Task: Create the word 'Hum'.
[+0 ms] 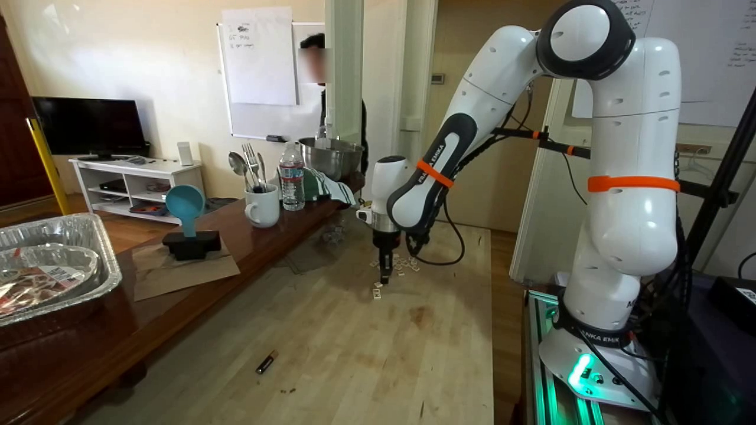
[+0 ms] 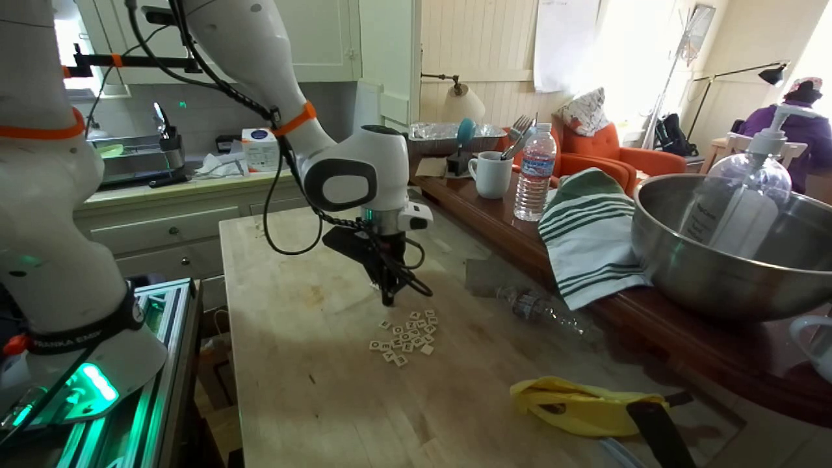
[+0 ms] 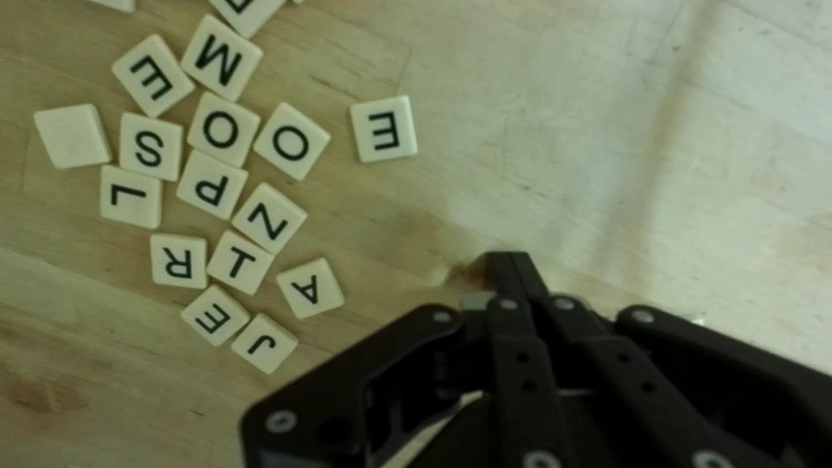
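Observation:
Small flat cream letter tiles lie on the wooden table. In the wrist view an M tile (image 3: 221, 58) sits in a loose cluster with E, O, S, P, L, N, T, R, A and J tiles to the left of my gripper (image 3: 513, 257). No U tile shows there. In an exterior view a tile that seems to read H (image 1: 377, 294) lies just in front of the gripper (image 1: 385, 280), with another tile (image 1: 378, 285) close beside the fingertips. My gripper points down, low over the table, with its fingertips together and nothing visible between them. The gripper hides what lies below it in the wrist view.
The tile cluster (image 2: 408, 337) lies beside the gripper. A battery (image 1: 267, 362) is on the table. A clear bottle (image 2: 539, 309) and a yellow pouch (image 2: 578, 406) lie along one side. The raised brown counter (image 1: 236, 260) holds a mug (image 1: 263, 206), bottle and steel bowl (image 2: 721, 279).

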`<state>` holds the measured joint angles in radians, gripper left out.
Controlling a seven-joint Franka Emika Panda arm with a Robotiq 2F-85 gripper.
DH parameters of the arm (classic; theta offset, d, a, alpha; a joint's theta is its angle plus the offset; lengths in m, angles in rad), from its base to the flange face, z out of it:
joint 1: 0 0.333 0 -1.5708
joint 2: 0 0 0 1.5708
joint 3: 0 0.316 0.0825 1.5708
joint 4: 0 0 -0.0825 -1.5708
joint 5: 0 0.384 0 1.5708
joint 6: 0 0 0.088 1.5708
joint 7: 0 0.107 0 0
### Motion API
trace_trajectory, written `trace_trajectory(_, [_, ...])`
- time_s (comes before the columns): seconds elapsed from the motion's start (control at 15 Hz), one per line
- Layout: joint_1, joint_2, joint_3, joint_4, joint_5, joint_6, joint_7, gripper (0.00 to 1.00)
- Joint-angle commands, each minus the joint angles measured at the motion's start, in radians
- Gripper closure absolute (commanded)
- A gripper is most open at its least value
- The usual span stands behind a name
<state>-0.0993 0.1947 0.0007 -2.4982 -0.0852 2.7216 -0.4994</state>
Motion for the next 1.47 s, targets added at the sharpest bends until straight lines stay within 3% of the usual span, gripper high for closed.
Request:
trace_trajectory(0.0, [-0.011, -0.010, 0.021, -0.010, 0.020, 0.010, -0.027, 1.00])
trace_trajectory(0.33, [-0.001, -0.038, 0.007, -0.025, -0.023, 0.019, 0.000, 1.00])
trace_trajectory(1.4, [-0.002, 0.005, 0.022, 0.006, -0.005, 0.020, -0.030, 1.00])
